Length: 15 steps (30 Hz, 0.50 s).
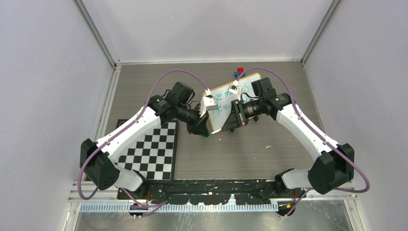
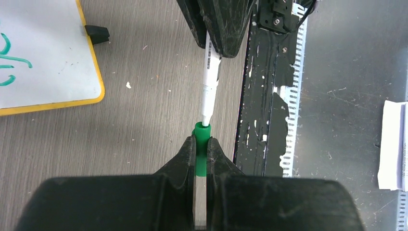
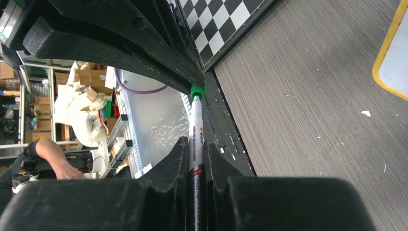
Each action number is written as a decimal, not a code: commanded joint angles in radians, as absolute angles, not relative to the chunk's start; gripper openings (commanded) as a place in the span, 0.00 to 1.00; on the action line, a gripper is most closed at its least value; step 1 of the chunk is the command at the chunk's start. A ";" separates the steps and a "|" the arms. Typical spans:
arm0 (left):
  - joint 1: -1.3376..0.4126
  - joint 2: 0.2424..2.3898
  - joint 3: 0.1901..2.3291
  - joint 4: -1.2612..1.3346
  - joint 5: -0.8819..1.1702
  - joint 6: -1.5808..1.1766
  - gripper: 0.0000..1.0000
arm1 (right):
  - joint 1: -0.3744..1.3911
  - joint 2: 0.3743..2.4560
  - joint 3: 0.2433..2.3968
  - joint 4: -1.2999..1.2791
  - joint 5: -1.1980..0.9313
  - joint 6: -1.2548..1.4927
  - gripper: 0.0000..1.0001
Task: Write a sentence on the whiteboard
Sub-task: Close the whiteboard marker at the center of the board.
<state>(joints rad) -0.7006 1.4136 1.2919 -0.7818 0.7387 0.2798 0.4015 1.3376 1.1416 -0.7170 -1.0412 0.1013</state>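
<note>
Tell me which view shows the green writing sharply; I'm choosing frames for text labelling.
Top external: evenly lit, but the sentence on the whiteboard is tiny, soft and partly behind the arms. Left wrist: crisp, glare-free, yet only stroke ends in frame. Right wrist: no writing, just a board corner; marker print blurred.

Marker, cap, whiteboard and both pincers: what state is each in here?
White marker pen: barrel clamped in right pincer, tip end in the cap.
Green marker cap: over the pen's tip, clamped in left pincer.
Left pincer: shut on the cap.
Right pincer: shut on the pen.
White orange-framed whiteboard: lying flat, written on.
Green handwritten sentence: two lines, only partly visible.
</note>
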 commanded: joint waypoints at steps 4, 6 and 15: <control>-0.700 1.405 1.310 -0.734 0.775 0.243 0.00 | 0.430 1.362 1.195 -0.707 -1.058 0.085 0.00; -0.699 1.408 1.312 -0.727 0.777 0.232 0.00 | 0.433 1.372 1.190 -0.701 -1.064 0.093 0.00; -0.710 1.440 1.379 -0.751 0.715 0.215 0.00 | 0.434 1.413 1.133 -0.582 -1.100 0.202 0.00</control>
<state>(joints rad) -0.7013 1.4311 1.3098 -0.7681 0.7357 0.2340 0.4286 1.4010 1.1461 -0.6662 -1.0634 0.1444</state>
